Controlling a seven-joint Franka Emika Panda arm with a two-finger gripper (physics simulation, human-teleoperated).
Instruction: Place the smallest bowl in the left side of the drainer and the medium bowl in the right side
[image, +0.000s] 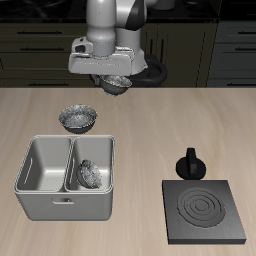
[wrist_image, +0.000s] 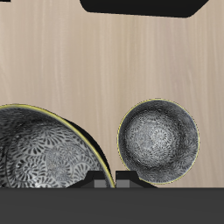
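Note:
My gripper (image: 113, 77) hangs high over the back of the table, shut on the rim of the medium bowl (image: 114, 85), a silvery speckled bowl with a yellow rim. In the wrist view that bowl (wrist_image: 39, 157) looms close, its rim running in between the fingers of the gripper (wrist_image: 118, 182). The smallest bowl (image: 87, 173) lies tilted in the left side of the drainer (image: 60, 200), a light grey two-compartment tub near the table's front edge. Its other compartment holds nothing.
A larger matching bowl (image: 77, 120) (wrist_image: 157, 143) sits on the table just behind the drainer. A black stove plate (image: 203, 210) lies near the front edge, with its black knob behind it. Dark cabinets run behind the table.

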